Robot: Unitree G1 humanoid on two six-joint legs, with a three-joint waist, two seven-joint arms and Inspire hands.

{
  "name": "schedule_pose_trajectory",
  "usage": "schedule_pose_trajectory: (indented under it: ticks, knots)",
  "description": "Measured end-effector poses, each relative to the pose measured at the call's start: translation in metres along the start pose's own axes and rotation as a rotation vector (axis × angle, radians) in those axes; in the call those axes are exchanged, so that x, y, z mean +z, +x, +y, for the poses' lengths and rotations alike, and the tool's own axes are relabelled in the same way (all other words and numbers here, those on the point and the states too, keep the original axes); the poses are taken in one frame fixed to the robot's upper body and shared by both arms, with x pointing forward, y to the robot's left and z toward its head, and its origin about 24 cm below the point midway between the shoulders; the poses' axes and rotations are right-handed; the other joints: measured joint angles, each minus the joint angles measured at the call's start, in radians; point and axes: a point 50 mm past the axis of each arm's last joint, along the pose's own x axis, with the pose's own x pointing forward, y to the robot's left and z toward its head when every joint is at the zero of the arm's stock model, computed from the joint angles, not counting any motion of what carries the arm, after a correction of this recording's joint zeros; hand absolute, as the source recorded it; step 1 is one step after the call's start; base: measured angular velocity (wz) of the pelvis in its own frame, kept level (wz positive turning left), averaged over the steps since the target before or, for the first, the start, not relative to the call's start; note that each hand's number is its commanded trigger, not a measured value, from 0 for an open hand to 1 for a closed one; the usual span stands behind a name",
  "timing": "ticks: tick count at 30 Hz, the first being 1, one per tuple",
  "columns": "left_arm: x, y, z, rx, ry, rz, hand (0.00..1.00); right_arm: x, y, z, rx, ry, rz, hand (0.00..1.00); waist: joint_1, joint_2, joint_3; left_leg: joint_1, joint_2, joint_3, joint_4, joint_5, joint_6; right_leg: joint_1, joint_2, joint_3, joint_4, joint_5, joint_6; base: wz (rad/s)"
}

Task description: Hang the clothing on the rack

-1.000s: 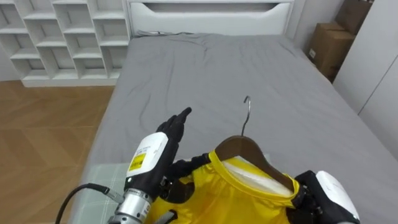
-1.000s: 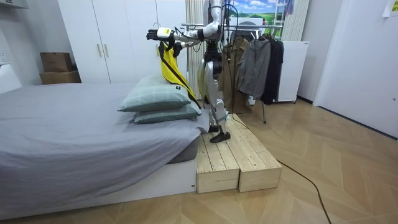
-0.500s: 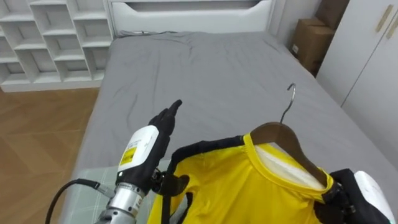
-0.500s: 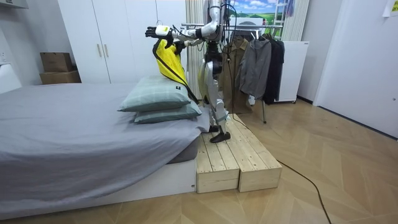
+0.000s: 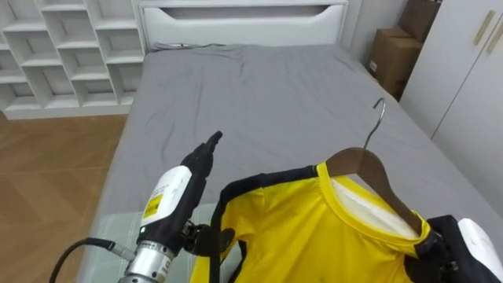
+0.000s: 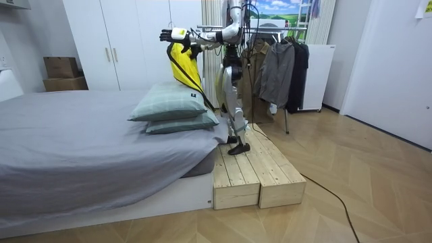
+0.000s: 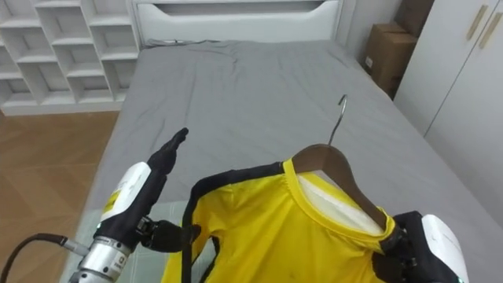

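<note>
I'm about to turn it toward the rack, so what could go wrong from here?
1. The shirt is stretched sideways toward the left hand, so it could slide off the hanger by the right hand.
2. The hanging clothes are behind the robot, which stands on a narrow wooden platform; turning risks a misstep.
3. The hook tilts and may miss.

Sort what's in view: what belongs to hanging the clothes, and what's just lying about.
Job in hand: yellow shirt; wooden hanger inside its collar; right hand holding it up; clothes rack.

Lying about: grey bed; pillows; cardboard box; white shelves; wardrobe; wooden platform.
</note>
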Motion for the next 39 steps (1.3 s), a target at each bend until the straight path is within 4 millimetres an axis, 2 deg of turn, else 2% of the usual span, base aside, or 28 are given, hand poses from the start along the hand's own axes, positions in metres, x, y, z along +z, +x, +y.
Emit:
schedule_pose_trajectory:
  ticks: [9,20,23,27,30,32,33,34,35,36,37,38,39]
  knots:
    - [-0.009,-0.007,0.003,0.015,-0.018,0.046,0.00,0.000,0.000,-0.001,-0.008,-0.003,0.000,1.00,0.001,0.000,0.0001,0.002,0.002,0.001,0.000,-0.003,0.004,0.004,-0.001,-0.011,0.002,0.000,0.000,0.03]
    - [-0.037,-0.022,-0.007,-0.007,-0.037,0.190,0.00,-0.002,-0.007,0.007,-0.013,-0.035,0.002,1.00,0.004,-0.008,0.0045,0.002,0.006,0.020,0.003,-0.004,0.006,0.004,0.000,-0.012,0.003,0.001,-0.002,0.00]
    - [-0.040,-0.024,-0.009,-0.015,-0.038,0.203,0.00,-0.001,-0.010,0.008,-0.010,-0.041,-0.008,1.00,0.005,-0.014,0.0082,0.001,0.007,0.020,0.006,-0.004,0.006,0.003,0.001,-0.013,0.002,0.002,-0.002,0.00]
    - [-0.039,-0.025,-0.011,-0.013,-0.048,0.207,0.00,0.001,-0.011,0.007,-0.011,-0.053,-0.021,1.00,0.010,-0.015,0.0084,0.001,0.011,0.029,0.019,-0.011,0.006,0.001,0.004,-0.005,0.005,0.003,-0.003,-0.07]
    - [-0.039,-0.025,-0.012,-0.009,-0.056,0.209,0.00,0.004,-0.009,0.008,-0.011,-0.050,-0.031,1.00,0.048,-0.020,0.0094,-0.001,0.015,0.094,0.022,-0.015,0.006,-0.035,0.013,0.041,0.035,0.003,-0.002,-0.52]
    - [-0.039,-0.025,-0.012,-0.002,-0.060,0.214,0.00,0.010,-0.008,0.013,0.007,-0.049,-0.051,1.00,0.066,-0.028,0.0090,-0.014,0.029,0.164,0.053,-0.035,0.008,-0.072,0.027,0.069,0.061,0.005,-0.002,-0.57]
    - [-0.039,-0.025,-0.012,-0.003,-0.060,0.215,0.00,0.010,-0.008,0.015,0.015,-0.048,-0.054,1.00,0.071,-0.031,0.0088,-0.013,0.031,0.186,0.058,-0.038,0.008,-0.077,0.030,0.078,0.065,0.007,-0.002,-0.72]
    - [-0.040,-0.026,-0.012,-0.001,-0.060,0.217,0.00,0.013,-0.008,0.018,0.027,-0.048,-0.065,1.00,0.099,-0.033,0.0092,-0.003,0.044,0.243,0.059,-0.047,0.004,-0.090,0.040,0.073,0.068,0.015,-0.005,-1.20]
    - [-0.041,-0.027,-0.010,0.011,-0.062,0.229,0.00,0.021,-0.005,0.021,0.038,-0.060,-0.094,1.00,0.130,-0.032,0.0096,0.004,0.061,0.305,0.066,-0.057,0.004,-0.104,0.040,0.004,0.058,0.034,-0.009,-1.36]
    - [-0.042,-0.027,-0.009,0.023,-0.065,0.233,0.00,0.025,-0.003,0.022,0.039,-0.066,-0.111,1.00,0.140,-0.026,0.0120,0.002,0.076,0.333,0.072,-0.065,0.002,-0.108,0.037,-0.068,0.044,0.050,0.006,-1.50]
    - [-0.042,-0.026,-0.007,0.052,-0.080,0.236,0.00,0.035,0.002,0.024,0.036,-0.065,-0.142,1.00,0.172,-0.010,0.0192,-0.002,0.107,0.395,0.079,-0.081,-0.012,-0.124,0.007,-0.220,0.091,0.035,0.026,-1.29]
    - [-0.042,-0.026,-0.009,0.057,-0.100,0.241,0.00,0.039,0.003,0.026,0.040,-0.063,-0.155,1.00,0.183,-0.003,0.0224,0.009,0.113,0.454,0.085,-0.085,-0.016,-0.133,-0.084,-0.330,0.184,-0.009,0.028,-1.20]
    - [-0.041,-0.026,-0.010,0.056,-0.110,0.242,0.00,0.039,0.002,0.027,0.042,-0.060,-0.156,1.00,0.187,-0.003,0.0219,0.022,0.113,0.485,0.084,-0.089,-0.021,-0.130,-0.133,-0.365,0.219,-0.027,0.040,-1.04]
